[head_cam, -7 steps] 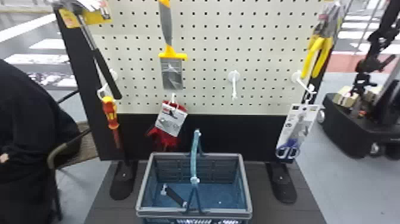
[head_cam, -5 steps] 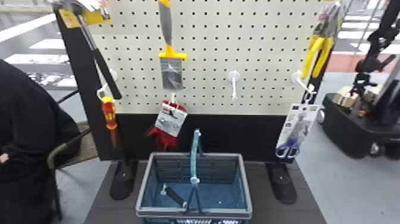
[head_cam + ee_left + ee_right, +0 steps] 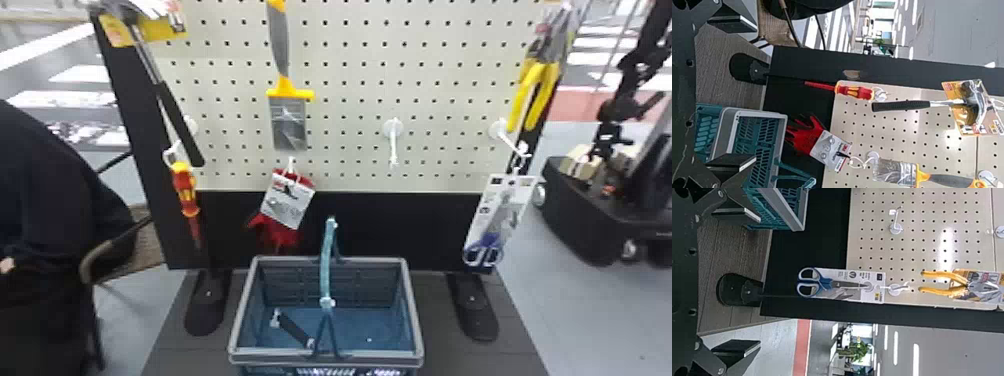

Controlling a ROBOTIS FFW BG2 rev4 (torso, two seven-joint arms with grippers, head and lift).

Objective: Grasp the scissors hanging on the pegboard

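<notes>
Nothing had shifted since the earlier frames: the scissors [image 3: 492, 225], in their card pack, hung from a white hook [image 3: 501, 131] at the lower right corner of the pegboard [image 3: 400, 60], blue handles down, blades up, long axis near vertical. The right arm's fingers [image 3: 734, 345] stood released and spread wide, with the scissors straight ahead, in line with the gap between them but well apart. The left arm's fingers [image 3: 730, 159], also released, faced the board's left half, so the right arm looked the nearer for the grasp.
</notes>
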